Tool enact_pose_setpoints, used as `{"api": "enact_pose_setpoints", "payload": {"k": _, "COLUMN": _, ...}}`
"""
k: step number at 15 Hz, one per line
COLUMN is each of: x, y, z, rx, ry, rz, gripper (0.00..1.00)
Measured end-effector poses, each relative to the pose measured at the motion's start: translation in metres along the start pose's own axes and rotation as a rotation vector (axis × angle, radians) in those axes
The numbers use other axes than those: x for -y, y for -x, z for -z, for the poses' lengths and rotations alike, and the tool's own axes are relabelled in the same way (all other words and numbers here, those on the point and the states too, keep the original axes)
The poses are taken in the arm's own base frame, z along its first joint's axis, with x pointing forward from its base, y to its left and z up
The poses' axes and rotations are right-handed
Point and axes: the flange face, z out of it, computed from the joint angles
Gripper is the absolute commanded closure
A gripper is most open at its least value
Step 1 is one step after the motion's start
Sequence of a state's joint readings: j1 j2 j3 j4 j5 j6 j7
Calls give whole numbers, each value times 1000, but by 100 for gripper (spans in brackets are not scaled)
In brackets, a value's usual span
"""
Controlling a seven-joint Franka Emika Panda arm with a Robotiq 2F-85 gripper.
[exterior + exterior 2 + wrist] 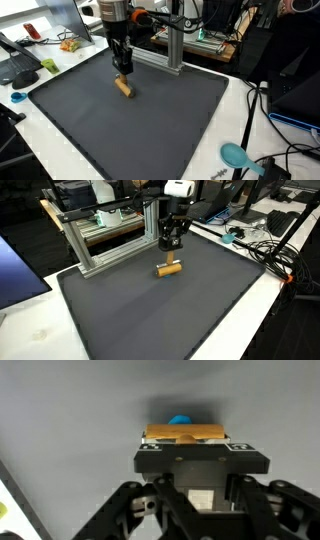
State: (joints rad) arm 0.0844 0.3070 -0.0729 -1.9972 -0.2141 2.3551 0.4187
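lettering: appearing nowhere large enough to read, only showing as two small black-and-white marks on a black block in the lower middle of the wrist view, too blurred to make out.

hanging in from the top edge of the frame in both exterior views, holding the wrist upright and pointing the gripper (pixel 122 69) (pixel 172 248) straight down at the black mat (pixel 150 135) (pixel 150 310).

holding the tan cylinder (pixel 124 88) (pixel 169 268), with the fingers closed on the part above it. not showing exactly how wide the jaws are standing: looking narrow and dark in both exterior views and filling the bottom of the wrist view with black linkage.

finding the tan cylinder held on its side above the mat, in the upper middle of the frame in both exterior views, and peeking out as a tan band above the black block in the wrist view, with a small blue blob (pixel 180 420) just behind it.

standing behind the gripper at the mat's far edge: a silver metal frame (pixel 176 45) (pixel 150 225). resting off the mat at the lower right of an exterior view: a teal scoop (pixel 236 155). trailing along the right side of an exterior view: black cables (pixel 275 250).
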Motion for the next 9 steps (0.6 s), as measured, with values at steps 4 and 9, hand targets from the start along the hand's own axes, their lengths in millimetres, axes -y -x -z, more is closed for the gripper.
{"api": "enact_pose_setpoints", "payload": {"k": 4, "x": -3, "y": 0, "z": 0, "rx": 17, "ry": -11, "rz": 9, "gripper": 77}}
{"api": "enact_pose_setpoints", "payload": {"k": 9, "x": -8, "y": -1, "z": -1, "rx": 39, "ry": -27, "rz": 18, "gripper": 77}}
